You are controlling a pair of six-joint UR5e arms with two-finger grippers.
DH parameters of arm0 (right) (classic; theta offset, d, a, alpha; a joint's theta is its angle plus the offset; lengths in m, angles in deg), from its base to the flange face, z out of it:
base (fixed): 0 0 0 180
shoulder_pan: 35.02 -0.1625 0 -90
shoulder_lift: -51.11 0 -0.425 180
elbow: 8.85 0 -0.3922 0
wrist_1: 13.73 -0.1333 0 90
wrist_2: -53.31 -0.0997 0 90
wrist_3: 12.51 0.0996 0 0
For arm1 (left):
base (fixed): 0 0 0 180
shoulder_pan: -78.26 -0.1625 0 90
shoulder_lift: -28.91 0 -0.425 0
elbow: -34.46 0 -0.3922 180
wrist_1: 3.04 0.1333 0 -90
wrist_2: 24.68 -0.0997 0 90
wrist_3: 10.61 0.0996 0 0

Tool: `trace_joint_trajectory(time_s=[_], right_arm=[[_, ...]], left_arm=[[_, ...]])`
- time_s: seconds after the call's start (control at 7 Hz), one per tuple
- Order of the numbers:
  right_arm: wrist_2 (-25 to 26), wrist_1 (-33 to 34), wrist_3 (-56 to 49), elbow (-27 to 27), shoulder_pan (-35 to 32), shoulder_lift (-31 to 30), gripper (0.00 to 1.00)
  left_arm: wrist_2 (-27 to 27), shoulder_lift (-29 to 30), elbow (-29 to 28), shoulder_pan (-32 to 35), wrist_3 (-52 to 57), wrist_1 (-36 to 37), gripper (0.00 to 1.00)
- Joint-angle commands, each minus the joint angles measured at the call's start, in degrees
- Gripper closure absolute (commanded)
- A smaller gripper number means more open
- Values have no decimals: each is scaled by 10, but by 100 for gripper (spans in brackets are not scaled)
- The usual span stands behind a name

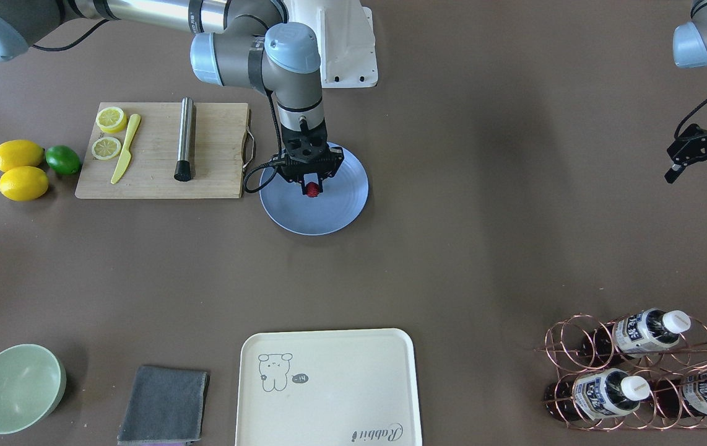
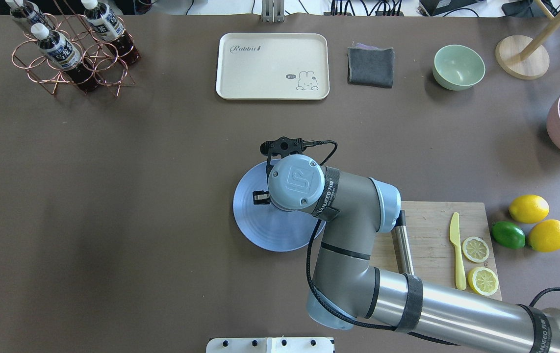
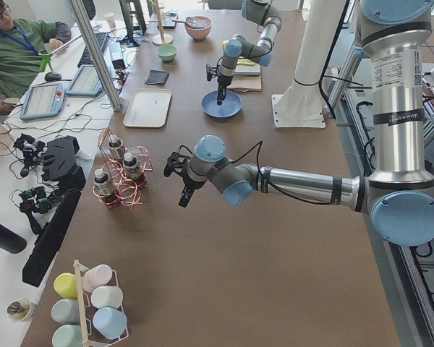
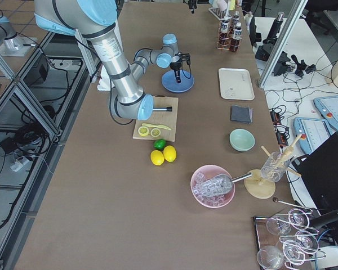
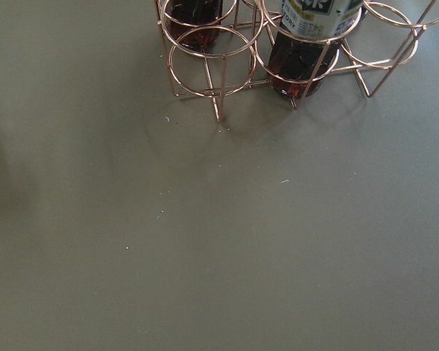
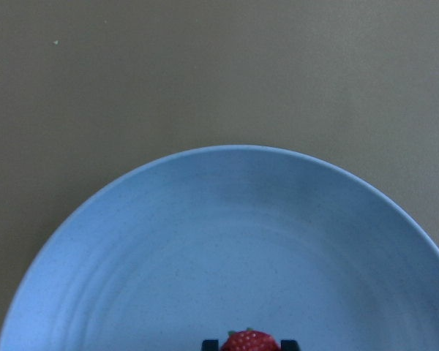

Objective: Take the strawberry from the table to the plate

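The small red strawberry (image 1: 312, 189) sits between the fingers of my right gripper (image 1: 312, 191), which is shut on it just above the round blue plate (image 1: 332, 214). In the right wrist view the strawberry (image 6: 250, 341) shows at the bottom edge between two black fingertips (image 6: 211, 342), over the plate (image 6: 241, 241). From overhead the wrist hides the berry and only the plate (image 2: 260, 233) shows. My left gripper (image 1: 701, 178) hangs open and empty far off to the side, over bare brown table (image 1: 483, 248).
A wooden cutting board (image 1: 217, 155) with lemon slices, a yellow knife and a steel muddler lies right beside the plate. Two lemons and a lime (image 1: 62, 159) sit past it. A cream tray (image 1: 329, 387), green bowl (image 1: 16, 387), grey cloth (image 1: 164, 402) and bottle rack (image 1: 638, 371) line the far edge.
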Motion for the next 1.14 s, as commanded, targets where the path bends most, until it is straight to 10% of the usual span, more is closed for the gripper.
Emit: trace_joint_trajectory(time_s=[0.0, 0.43, 1.0], right_arm=[[1, -2, 2, 6, 1, -2, 1], [-21, -16, 30, -6, -20, -2, 0], [-194, 41, -156, -98, -216, -123, 0]], left_arm=[[2, 5, 0, 3, 1, 8, 2], [2, 10, 0, 4, 1, 16, 2], [6, 8, 8, 66, 159, 140, 2]])
